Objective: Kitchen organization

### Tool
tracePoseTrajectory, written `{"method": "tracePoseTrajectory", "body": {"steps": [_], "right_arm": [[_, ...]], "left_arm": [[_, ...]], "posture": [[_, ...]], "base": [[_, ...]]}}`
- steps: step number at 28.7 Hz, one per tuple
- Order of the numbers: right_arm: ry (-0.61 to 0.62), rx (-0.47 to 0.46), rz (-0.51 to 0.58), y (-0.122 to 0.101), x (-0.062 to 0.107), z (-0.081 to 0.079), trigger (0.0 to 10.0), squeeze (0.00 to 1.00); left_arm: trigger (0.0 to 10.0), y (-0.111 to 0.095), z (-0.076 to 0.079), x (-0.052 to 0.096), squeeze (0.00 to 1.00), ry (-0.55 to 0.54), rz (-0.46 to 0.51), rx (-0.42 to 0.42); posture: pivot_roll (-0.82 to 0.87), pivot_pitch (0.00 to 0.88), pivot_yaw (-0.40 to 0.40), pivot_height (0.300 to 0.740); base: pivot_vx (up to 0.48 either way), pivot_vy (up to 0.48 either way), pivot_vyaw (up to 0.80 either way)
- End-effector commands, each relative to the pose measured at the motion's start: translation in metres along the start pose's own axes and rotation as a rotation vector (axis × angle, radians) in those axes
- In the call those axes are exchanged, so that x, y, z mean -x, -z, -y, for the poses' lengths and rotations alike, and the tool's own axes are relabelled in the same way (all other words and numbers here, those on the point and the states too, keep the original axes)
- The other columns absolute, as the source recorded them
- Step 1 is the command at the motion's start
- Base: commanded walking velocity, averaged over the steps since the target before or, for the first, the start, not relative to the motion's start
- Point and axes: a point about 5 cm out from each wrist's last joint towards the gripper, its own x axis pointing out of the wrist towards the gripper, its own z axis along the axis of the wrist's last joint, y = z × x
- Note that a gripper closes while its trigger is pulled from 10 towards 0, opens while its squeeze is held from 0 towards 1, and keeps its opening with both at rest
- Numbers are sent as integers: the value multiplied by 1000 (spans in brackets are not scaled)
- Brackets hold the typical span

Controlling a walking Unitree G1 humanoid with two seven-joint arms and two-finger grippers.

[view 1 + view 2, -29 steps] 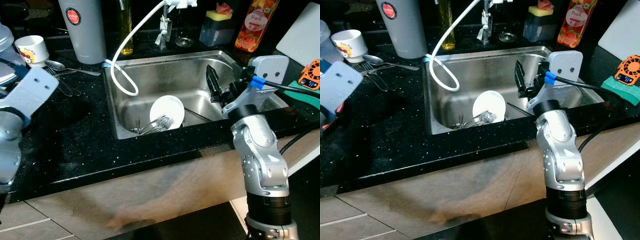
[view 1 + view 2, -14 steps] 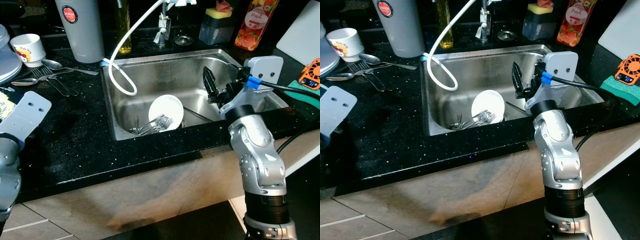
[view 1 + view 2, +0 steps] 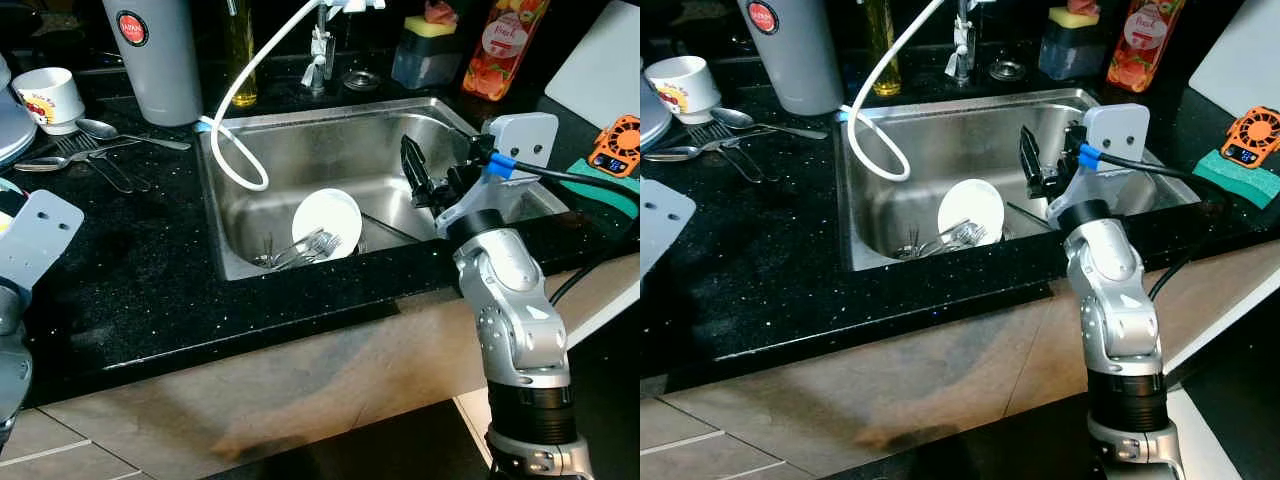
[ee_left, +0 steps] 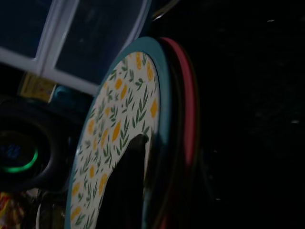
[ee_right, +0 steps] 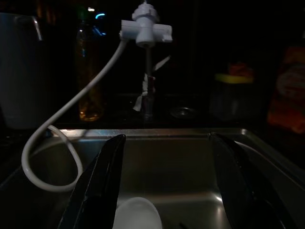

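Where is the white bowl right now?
In the eye views the white bowl leans on its side inside the steel sink, beside the forks, left of the right hand.

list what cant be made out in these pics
- Left gripper: left wrist view is dark, so open or shut is unclear against the patterned plate.
- Cutlery in the sink: too small and tangled to count; the white bowl covers part.
- Red bottle: label too small, top cut off by the frame edge.
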Motion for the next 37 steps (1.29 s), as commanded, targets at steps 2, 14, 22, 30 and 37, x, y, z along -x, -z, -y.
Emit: {"method": "tracePoseTrajectory", "body": {"steps": [2,14,22,30,37], "right_arm": [[-2,1,14,-2,-1,1,10000,0],[-14,4,25,-4,-4,0,10000,0],[-9,9,28,-4,-5,0,10000,0],[1,12,32,-4,-4,3,10000,0],[-5,5,32,-4,-6,1,10000,0]], "left_arm": [[0,7,25,-2,0,73,-31,-19],[10000,-79,54,22,0,6,492,-129],[10000,-108,66,36,0,64,592,-93],[10000,-76,13,-1,0,-166,175,551],[10000,-55,-36,-18,0,-308,98,869]], "posture": [[150,110,-25,740],[140,91,-33,740],[131,87,-24,740],[138,90,-26,740],[147,92,-31,740]], "base": [[0,0,0],[0,0,0],[0,0,0],[0,0,0],[0,0,0]]}}
